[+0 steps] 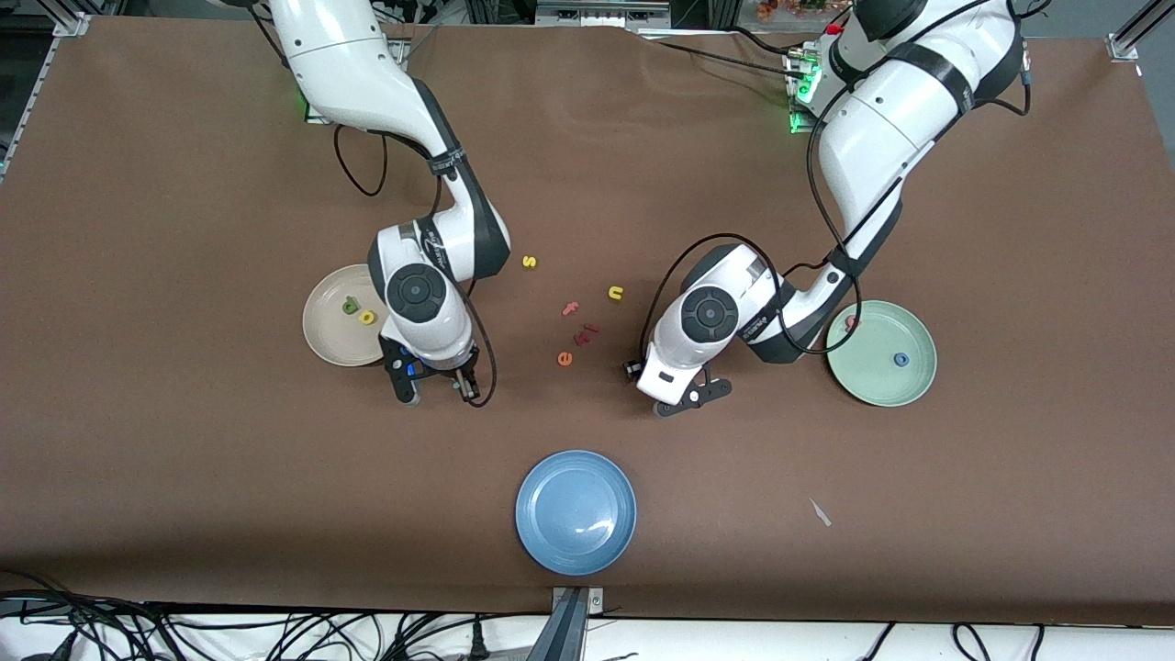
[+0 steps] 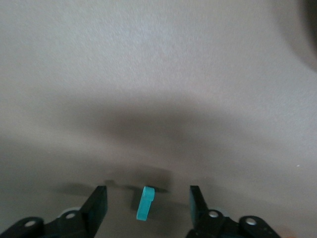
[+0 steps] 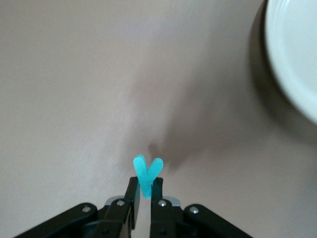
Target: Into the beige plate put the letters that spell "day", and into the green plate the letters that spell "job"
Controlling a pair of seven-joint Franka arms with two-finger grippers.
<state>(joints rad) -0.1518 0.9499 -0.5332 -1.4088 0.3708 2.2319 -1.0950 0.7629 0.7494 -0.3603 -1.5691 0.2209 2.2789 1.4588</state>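
The teal "y" is pinched upright in my shut right gripper, low over the table beside the beige plate. That beige plate holds the dark green letter and a yellow letter. In the front view the right gripper is at the plate's edge. My left gripper is open, with the thin teal "j" lying on the table between its fingers, touching neither. From the front the left gripper is low, well to the left of the green plate, which holds the blue "o" and the pink "b".
Between the arms lie a yellow "s", a yellow "u", a pink "f", an orange "e" and small reddish pieces. A blue plate sits near the front edge, a white scrap toward the left arm's end.
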